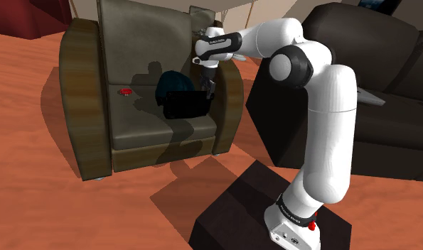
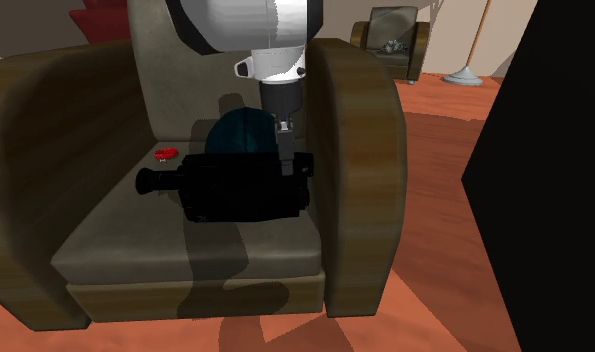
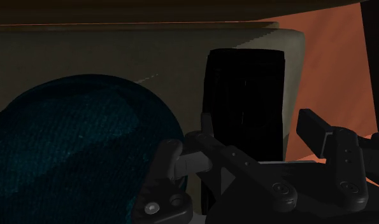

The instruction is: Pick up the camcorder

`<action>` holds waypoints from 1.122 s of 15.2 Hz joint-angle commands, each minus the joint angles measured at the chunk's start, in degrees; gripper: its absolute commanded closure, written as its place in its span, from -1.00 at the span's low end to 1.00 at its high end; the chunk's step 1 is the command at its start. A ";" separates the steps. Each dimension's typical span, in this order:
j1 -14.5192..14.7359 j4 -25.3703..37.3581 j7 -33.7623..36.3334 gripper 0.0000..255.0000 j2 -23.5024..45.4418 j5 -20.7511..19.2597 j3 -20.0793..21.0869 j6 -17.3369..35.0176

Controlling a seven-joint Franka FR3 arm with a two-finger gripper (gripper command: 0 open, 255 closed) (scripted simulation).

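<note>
A small red object [image 2: 165,154], a teal dome [image 2: 243,133] and the black camcorder [image 2: 240,188] share the armchair [image 2: 360,200] seat. The hand [image 2: 285,158], fingers spread, hangs just over the camcorder. A finger could strike the neighbouring dome and spoil the grip.

Half-hidden behind camcorder [image 2: 240,190]: teal lump [image 2: 243,132], poss. cushion

On your olive armchair [image 1: 80,85] lie a black camcorder [image 1: 186,105], a dark teal rounded thing [image 1: 170,80] at its 11 o'clock in the shoulder view, and a small red object [image 1: 124,91] at 9 o'clock.
</note>
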 commanded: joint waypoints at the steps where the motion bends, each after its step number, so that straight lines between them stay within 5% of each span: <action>1: -0.01 -0.05 0.00 1.00 0.04 -0.01 0.00 0.02; 17: -0.31 7.19 0.31 1.00 -1.34 -0.61 -0.37 -8.49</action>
